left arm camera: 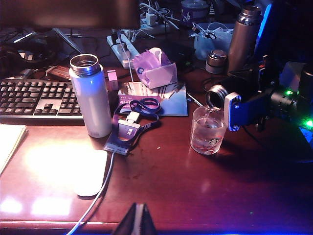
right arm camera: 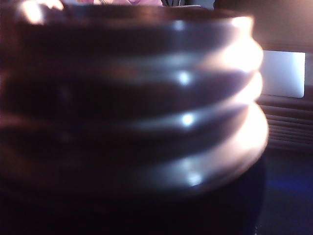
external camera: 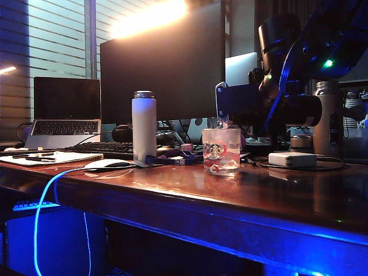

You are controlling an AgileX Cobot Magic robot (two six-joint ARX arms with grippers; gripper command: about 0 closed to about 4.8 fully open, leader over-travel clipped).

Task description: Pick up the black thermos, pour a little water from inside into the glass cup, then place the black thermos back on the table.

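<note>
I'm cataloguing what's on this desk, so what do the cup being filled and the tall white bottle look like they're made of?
Glass cup: clear glass, apparently; the water shows through its printed wall. White bottle: smooth matte white body, probably coated metal, with a shiny metallic rim.

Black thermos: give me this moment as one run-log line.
phase: pouring | right gripper: holds black thermos tipped over glass cup | left gripper: shut, idle near table front edge

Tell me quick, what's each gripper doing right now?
Left gripper: shut, empty, hovering over the table's front edge.
Right gripper: shut on the black thermos, tipped sideways, mouth over the glass cup.
</note>
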